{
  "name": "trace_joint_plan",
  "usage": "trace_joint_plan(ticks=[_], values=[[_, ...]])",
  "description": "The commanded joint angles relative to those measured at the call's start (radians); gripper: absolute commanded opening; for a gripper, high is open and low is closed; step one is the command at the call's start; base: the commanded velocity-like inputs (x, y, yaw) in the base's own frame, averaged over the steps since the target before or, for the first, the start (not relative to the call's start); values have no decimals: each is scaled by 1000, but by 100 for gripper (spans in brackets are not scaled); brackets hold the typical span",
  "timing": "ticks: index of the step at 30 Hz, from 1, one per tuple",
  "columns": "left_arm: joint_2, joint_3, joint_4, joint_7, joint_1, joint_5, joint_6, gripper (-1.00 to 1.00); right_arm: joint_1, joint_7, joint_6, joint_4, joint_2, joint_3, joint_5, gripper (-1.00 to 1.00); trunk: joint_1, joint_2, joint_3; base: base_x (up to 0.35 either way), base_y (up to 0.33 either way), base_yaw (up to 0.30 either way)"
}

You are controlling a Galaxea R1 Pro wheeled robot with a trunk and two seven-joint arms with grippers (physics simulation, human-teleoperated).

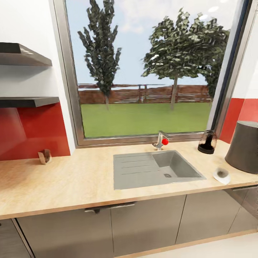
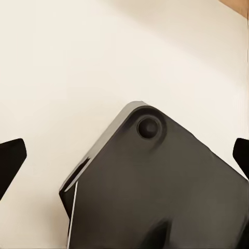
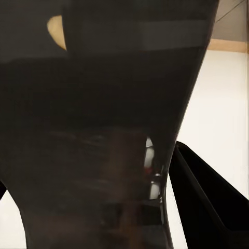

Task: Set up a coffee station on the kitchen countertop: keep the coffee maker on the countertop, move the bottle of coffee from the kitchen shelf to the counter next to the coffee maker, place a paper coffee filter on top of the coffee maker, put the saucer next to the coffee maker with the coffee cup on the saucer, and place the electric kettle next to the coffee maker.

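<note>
The coffee maker (image 1: 245,147), a tall dark grey cylinder, stands on the wooden countertop (image 1: 71,182) at the far right. Just left of it, against the window sill, is a dark glass bottle of coffee (image 1: 207,142). In front of that lies a white paper coffee filter. In the right wrist view, a big glossy dark body, apparently the electric kettle (image 3: 104,129), sits between the fingers (image 3: 207,207) of my right gripper (image 3: 98,207). My left gripper (image 2: 124,161) is open over pale floor, empty.
A grey sink (image 1: 154,168) with a red-knobbed tap (image 1: 162,140) is set into the middle of the counter. Two dark shelves (image 1: 27,102) hang at the upper left. A small brown and white object (image 1: 44,156) sits at the back left. A dark part of the robot (image 2: 166,192) lies under the left gripper.
</note>
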Motion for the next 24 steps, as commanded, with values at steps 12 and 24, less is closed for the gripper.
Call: trace_joint_plan(ticks=[12,24], values=[[-1,7,-2,-6,1,4,1,100,0,2,-5,3,1,4,-5,-100,0,-1,0,0,-298,0],[-7,5,-2,-6,1,3,1,100,0,2,-5,3,0,4,-5,-100,0,-1,0,0,-298,0]])
